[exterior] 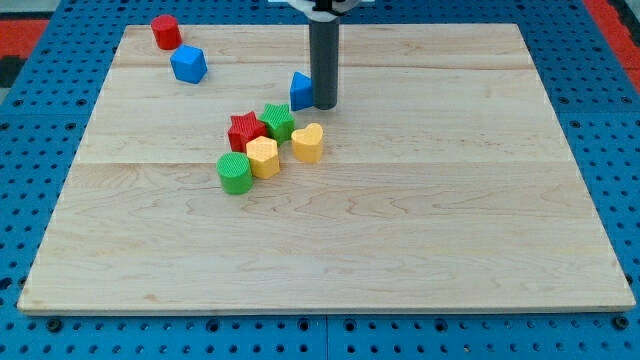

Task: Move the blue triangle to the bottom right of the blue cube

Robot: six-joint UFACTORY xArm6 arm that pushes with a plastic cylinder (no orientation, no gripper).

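Eight blocks are out on the wooden board (pixel 420 250), and my tip (pixel 324 106) is down on the surface, touching the right side of the blue triangle (pixel 301 90). It is a bare dark rod, nothing to spread or pinch, just the end pressed up against that triangle. The triangle sits in the upper middle of the board, well apart from the blue cube (pixel 188 64), which is over toward the view's top left. Just above and left of the cube stands the red cylinder (pixel 165 31), near but not touching. Below the triangle, a tight cluster: the green star (pixel 278 122) and red star (pixel 245 131) side by side, the yellow heart (pixel 308 143) to their right, the yellow hexagon (pixel 263 157) under them, the green cylinder (pixel 234 173) at lower left. No writing or labels can be read anywhere.
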